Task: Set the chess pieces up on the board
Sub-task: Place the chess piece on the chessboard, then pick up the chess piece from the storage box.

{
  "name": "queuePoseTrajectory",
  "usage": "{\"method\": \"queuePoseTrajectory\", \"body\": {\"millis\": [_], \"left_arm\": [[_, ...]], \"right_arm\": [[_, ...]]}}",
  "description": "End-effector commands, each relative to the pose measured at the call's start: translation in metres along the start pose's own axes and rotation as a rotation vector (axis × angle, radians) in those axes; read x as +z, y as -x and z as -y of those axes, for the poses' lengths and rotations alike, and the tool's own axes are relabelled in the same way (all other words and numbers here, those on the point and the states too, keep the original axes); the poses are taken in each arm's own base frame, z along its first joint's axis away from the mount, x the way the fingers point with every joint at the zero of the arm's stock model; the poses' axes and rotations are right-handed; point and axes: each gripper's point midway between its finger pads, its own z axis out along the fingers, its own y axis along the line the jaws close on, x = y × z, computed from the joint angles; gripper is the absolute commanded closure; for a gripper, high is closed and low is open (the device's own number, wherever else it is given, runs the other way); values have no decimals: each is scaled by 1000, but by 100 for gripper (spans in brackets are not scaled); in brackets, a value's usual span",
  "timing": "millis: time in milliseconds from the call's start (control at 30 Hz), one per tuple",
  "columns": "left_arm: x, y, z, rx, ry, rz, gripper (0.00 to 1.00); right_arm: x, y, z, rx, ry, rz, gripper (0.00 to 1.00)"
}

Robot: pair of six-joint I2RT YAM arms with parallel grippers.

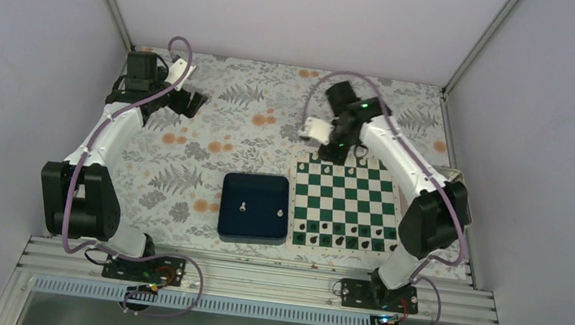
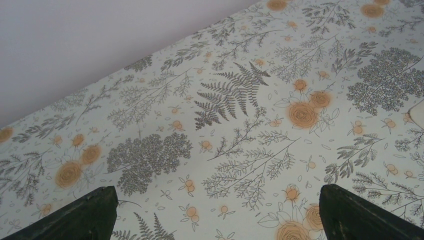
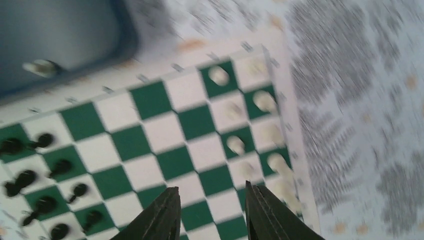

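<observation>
Your dark blue tray [image 1: 259,185] holds two pale chess pieces [image 1: 242,206]; the right gripper [image 3: 210,186] over the board [image 3: 150,135] and the left gripper [image 2: 215,188] show jaws apart, empty.

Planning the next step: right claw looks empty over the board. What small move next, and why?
Probably swing the right claw toward the blue tray: it is open and empty over the board, and two white pieces lie in the tray.
</observation>
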Motion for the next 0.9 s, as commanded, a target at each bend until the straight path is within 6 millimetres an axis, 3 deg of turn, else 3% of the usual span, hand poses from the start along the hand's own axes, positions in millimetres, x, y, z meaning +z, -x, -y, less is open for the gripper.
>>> {"method": "queuePoseTrajectory", "body": {"millis": [0,167,400,633,867], "left_arm": [[-4,9,-1,16,1,24,0],[-5,9,-1,19,3,26,0],[-3,7,-1,17,1,21,0],[-4,7,-1,19,2,22,0],[-4,8,0,18,1,23,0]], "right_arm": [[14,36,-58,-115,79,-50,64],[51,51,-116,-247,165,-120,63],[83,57,-164,-362,224,-178,62],[106,49,-183,-412,248,-235,60],[115,45,-182,-418,231,-260,60]]}}
